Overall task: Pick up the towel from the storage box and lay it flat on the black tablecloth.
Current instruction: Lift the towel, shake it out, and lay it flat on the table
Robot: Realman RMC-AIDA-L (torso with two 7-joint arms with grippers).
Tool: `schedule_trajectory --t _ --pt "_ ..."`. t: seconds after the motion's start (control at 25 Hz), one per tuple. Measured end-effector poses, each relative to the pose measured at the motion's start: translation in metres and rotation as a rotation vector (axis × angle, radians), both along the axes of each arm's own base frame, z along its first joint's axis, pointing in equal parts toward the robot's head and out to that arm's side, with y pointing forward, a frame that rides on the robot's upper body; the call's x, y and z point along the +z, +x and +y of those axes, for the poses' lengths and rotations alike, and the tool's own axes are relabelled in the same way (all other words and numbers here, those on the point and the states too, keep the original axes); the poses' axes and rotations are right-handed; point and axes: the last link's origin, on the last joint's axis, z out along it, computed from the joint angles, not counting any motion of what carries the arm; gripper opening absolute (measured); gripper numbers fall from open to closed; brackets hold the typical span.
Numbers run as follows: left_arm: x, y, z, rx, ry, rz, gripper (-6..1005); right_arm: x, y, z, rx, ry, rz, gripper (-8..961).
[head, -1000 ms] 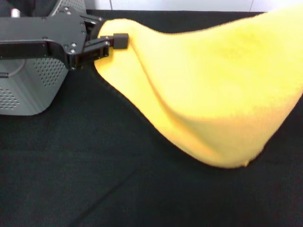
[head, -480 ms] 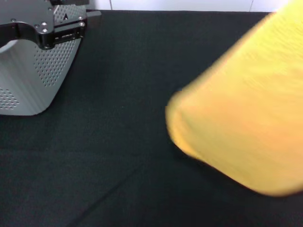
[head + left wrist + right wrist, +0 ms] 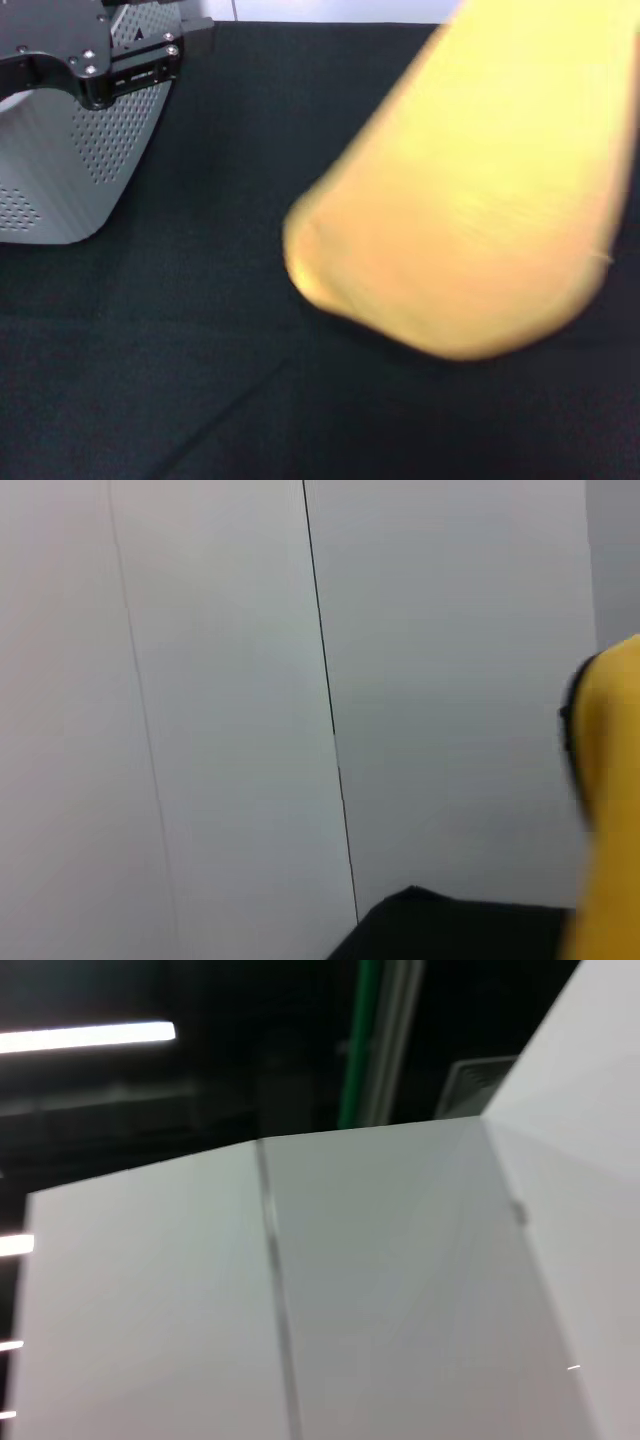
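While the towel (image 3: 470,190) hangs over the black tablecloth (image 3: 200,350), left arm sits above the storage box (image 3: 80,170); jaws are part open.

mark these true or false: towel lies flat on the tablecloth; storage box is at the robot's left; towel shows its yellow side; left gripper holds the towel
1. The towel lies flat on the black tablecloth. False: it hangs in the air above it.
2. The storage box stands at the robot's left. True.
3. The towel shows its yellow-orange side. True.
4. The left gripper holds the towel. False: it is above the box, apart from the towel.
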Motion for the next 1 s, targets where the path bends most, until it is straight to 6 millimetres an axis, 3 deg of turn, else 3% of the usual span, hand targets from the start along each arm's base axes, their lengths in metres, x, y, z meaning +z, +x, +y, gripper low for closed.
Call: schedule_trajectory --t 0.2,0.4,0.72,1.0 --pt "-0.007 -0.002 0.000 -0.003 0.015 0.003 488 -0.017 -0.008 0.018 -0.115 0.054 -0.006 32" --pt "-0.027 0.000 0.008 0.007 0.071 0.030 487 -0.030 -0.017 0.039 -0.204 0.118 -0.046 33" --pt "-0.075 0.006 0.009 0.021 0.133 0.078 485 -0.020 -0.040 0.064 -0.266 0.203 0.033 35" --pt "-0.113 0.013 0.007 0.004 0.223 0.116 484 -0.014 -0.042 0.081 -0.360 0.226 0.070 36"
